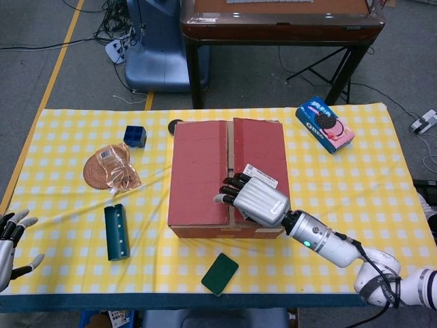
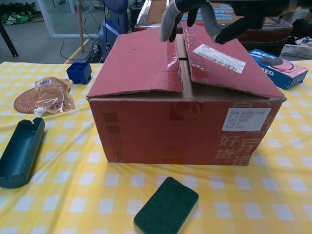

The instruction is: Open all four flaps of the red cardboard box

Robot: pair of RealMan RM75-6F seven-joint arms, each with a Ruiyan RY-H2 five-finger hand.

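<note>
Red cardboard box (image 1: 229, 179) sits mid-tabletop, squarish, matte corrugated board, corners a little scuffed. Both top flaps (image 2: 141, 61) down but not flat: they bow up slightly along the centre seam, leaving a narrow gap with brown board showing. Strip of glossy clear tape along the seam edge. White shipping label (image 2: 218, 58) stuck on the right flap; a second white label (image 2: 249, 119) and pale printed characters on the front wall.

Right hand (image 1: 252, 199) over the box top, near the front end of the seam, palm down, fingers apart and holding nothing; dark fingertips (image 1: 232, 183) reach toward the gap. Whether they touch the board I cannot tell. Chest view shows only the fingers, coming down from the upper edge above the seam. Silver forearm runs back to the lower right.

Left hand (image 1: 9, 239) at the far left edge of the tabletop, fingers spread, empty, well apart from the box.

Tabletop (image 1: 355, 198) covered in yellow-and-white checked cloth, a few soft creases.

Around the box:
- green sponge (image 1: 220, 273), rounded rectangle, coarse surface, just in front of the box
- dark teal trough-shaped holder (image 1: 116, 231), smooth plastic, left of the box
- round woven coaster (image 1: 99, 174) with a crinkled clear packet (image 1: 116, 167) lying on it, further left
- small blue plastic cube (image 1: 134, 136) behind that
- small black disc (image 1: 175, 126) near the back left corner
- blue and pink cookie box (image 1: 325, 124), far right, well apart

Nothing rests on the flaps.
</note>
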